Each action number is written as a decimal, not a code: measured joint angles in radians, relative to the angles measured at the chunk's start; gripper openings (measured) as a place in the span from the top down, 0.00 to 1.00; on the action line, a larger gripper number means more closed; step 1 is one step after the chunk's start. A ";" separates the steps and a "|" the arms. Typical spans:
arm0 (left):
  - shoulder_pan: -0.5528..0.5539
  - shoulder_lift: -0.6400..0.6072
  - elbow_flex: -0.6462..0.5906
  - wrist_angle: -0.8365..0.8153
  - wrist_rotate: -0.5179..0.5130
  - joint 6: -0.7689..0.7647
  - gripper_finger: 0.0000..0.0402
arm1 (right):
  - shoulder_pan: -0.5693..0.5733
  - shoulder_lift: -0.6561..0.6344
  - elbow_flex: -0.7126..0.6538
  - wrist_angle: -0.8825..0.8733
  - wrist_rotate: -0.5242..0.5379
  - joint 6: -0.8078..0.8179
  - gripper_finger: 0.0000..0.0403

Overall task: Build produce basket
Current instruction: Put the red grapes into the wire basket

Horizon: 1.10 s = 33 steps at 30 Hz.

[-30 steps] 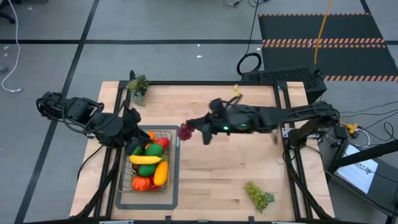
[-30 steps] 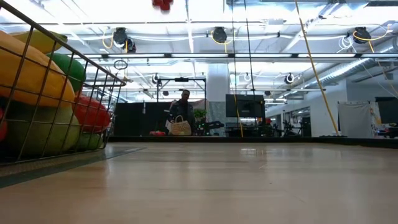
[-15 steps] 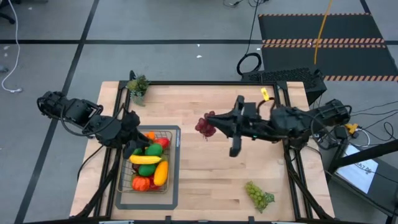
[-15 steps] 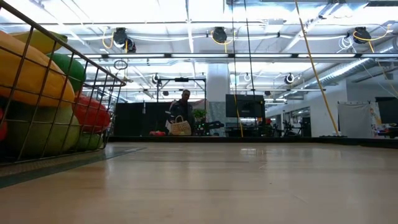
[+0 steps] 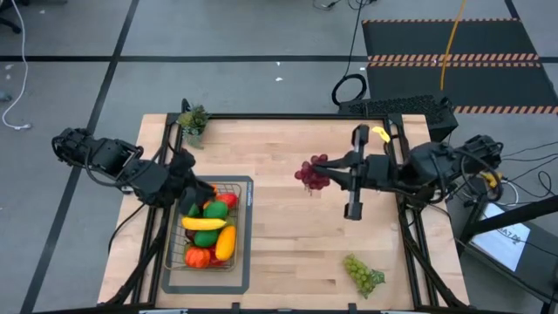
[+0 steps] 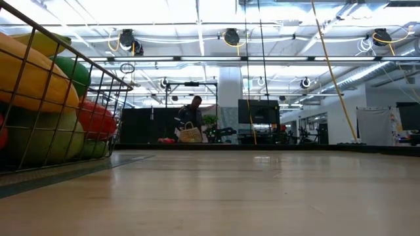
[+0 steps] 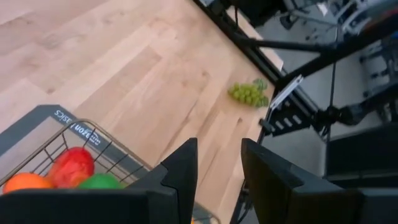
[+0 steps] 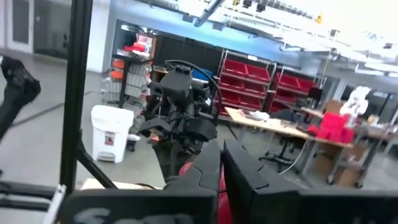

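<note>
- The pale, planked wooden table (image 5: 288, 235) was seen with most of its top bare; the job was judged well advanced but not finished.
- The shallow rectangular basket of thin grey wire mesh (image 5: 237, 228) was set on a flat grey rounded-corner mat (image 5: 245, 277) at the table's left side, and a pile of smooth, glossy toy produce (image 5: 207, 234) had already been gathered in it: yellow, green, red and orange rounded pieces, with a banana-like curve laid across them.
- The right gripper (image 5: 329, 174) was held above the middle of the table, well apart from the basket, with its fingers pressed together on a knobbly purple-red bunch of toy grapes (image 5: 310, 172); this piece was judged still to be delivered.
- The left gripper (image 5: 193, 189) was poised at the basket's far edge, its dark fingers (image 7: 181, 171) parted a little, with nothing seen between them.
- A lumpy green bunch of toy grapes (image 5: 362, 273) was left lying on the wood near the front right corner, far from the basket, and was judged the last piece to be collected.
- A small leafy green sprig in a pot (image 5: 193, 119) was stood at the far left corner.
</note>
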 joint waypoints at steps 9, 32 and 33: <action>0.000 0.000 0.000 0.019 -0.084 -0.017 0.69 | -0.001 -0.050 0.000 -0.093 -0.104 -0.175 1.00; 0.000 0.000 0.000 0.014 -0.136 -0.009 0.69 | 0.004 -0.066 -0.001 -0.178 -0.158 -0.318 1.00; 0.000 0.000 0.000 0.014 -0.136 -0.005 0.69 | 0.004 -0.066 -0.001 -0.173 -0.158 -0.298 1.00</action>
